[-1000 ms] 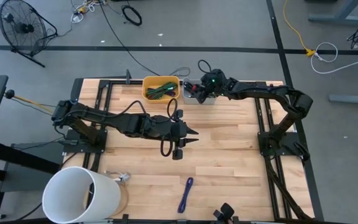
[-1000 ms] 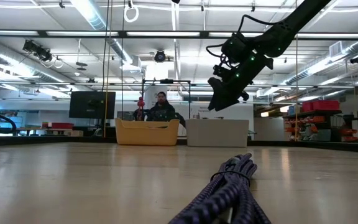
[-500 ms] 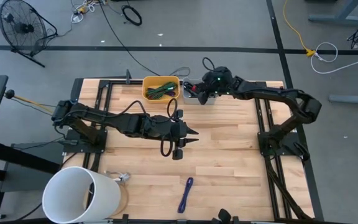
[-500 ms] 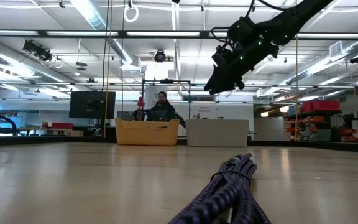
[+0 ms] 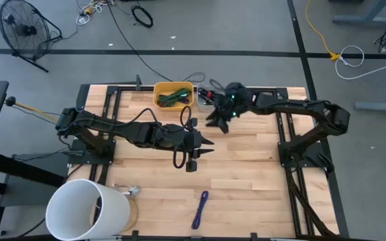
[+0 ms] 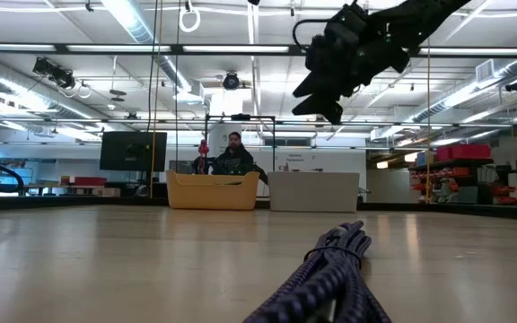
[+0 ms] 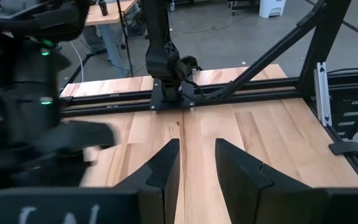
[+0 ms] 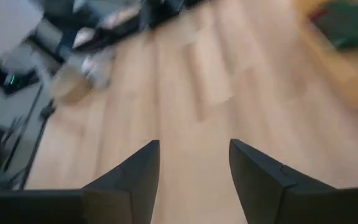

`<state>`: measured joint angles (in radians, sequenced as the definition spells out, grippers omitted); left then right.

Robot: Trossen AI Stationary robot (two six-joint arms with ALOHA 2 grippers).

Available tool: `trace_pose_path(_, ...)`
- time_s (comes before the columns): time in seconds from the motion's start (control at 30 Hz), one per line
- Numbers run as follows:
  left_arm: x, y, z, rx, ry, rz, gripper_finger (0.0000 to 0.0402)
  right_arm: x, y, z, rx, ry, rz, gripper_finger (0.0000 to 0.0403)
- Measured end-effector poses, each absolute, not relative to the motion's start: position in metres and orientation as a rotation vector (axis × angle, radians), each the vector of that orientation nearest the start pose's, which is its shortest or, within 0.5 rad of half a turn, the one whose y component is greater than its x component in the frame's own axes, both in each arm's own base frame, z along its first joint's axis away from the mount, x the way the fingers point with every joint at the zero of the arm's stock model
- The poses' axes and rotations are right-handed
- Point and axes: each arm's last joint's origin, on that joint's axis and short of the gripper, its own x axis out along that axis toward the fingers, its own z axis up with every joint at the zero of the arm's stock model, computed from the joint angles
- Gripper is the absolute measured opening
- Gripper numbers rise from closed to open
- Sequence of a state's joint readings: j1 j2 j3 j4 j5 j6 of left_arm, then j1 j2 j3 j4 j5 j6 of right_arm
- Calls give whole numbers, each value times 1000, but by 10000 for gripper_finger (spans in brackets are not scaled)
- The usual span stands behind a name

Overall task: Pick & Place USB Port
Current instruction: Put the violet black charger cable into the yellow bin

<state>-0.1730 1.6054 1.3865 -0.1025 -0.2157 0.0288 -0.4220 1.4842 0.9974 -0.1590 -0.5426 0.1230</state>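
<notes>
Hovering beside the yellow bin (image 5: 173,95), right gripper (image 5: 214,120) gapes, seemingly empty.

R gripper (image 5: 214,120) up high, jaws open, empty; L gripper (image 5: 207,142) mid-table, jaws open

Two dark fingers (image 8: 129,180) of the right gripper (image 8: 194,168) reach forward with a wide gap between them. Nothing sits in the gap. Under them is the light wooden table (image 8: 216,93), its boards running away from the fingers. Far off at one corner is a yellow bin (image 8: 347,56) with something green (image 8: 347,25) inside. Far off the other way there is a big white shape (image 8: 8,25), a small pale blurry thing (image 8: 95,62) on the wood, and black frame parts (image 8: 11,93) with a tiny green light (image 8: 9,79).
</notes>
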Motion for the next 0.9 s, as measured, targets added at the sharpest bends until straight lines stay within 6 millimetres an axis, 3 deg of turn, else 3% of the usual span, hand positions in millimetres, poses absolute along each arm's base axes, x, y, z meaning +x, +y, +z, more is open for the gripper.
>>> trace_pose_path(0.37,368,-58,342,92,322,38,108,286,-51,274,357,623,239,191)
trace_pose_path(0.7,368,-58,342,92,322,38,108,267,-3,305,252,548,224,191)
trace_pose_path(0.9,368,-58,342,92,323,38,108,262,15,311,192,523,165,191)
